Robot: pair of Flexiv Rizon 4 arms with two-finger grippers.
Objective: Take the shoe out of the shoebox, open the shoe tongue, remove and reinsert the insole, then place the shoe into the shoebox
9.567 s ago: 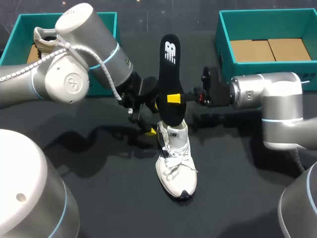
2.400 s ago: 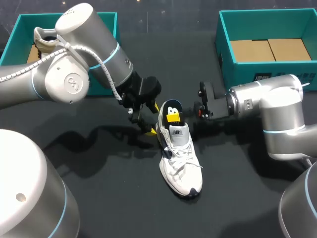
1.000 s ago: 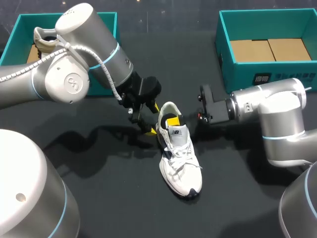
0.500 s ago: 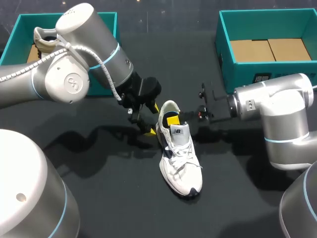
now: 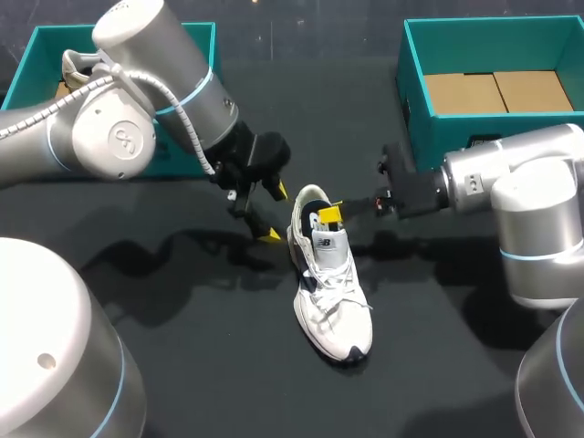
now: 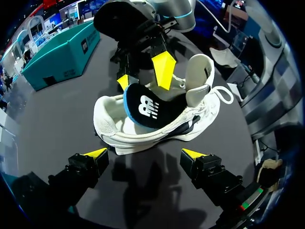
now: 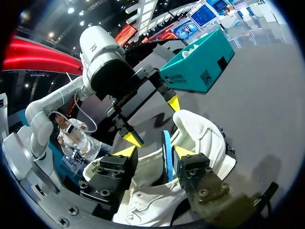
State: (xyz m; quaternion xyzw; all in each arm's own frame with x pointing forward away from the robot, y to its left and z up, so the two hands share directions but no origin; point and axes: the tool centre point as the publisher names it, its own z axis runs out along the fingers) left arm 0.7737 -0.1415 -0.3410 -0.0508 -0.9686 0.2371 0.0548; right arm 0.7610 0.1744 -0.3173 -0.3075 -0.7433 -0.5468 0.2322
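A white shoe lies on the dark table, toe toward me, tongue raised. Its black insole sits inside, the heel end sticking up out of the opening. My right gripper hovers at the shoe's opening. In the right wrist view its fingers stand apart, with the insole's blue edge between them and no pinch from both sides. My left gripper is open beside the heel; in the left wrist view the shoe lies just ahead of the left gripper.
A teal box at the back left holds another shoe. A second teal box with a cardboard floor stands at the back right, behind my right arm. Bare table lies in front of the shoe.
My right gripper has opened, let go of the insole and drawn back a little to the right. The left arm has shifted slightly up and back. The shoe stays put.
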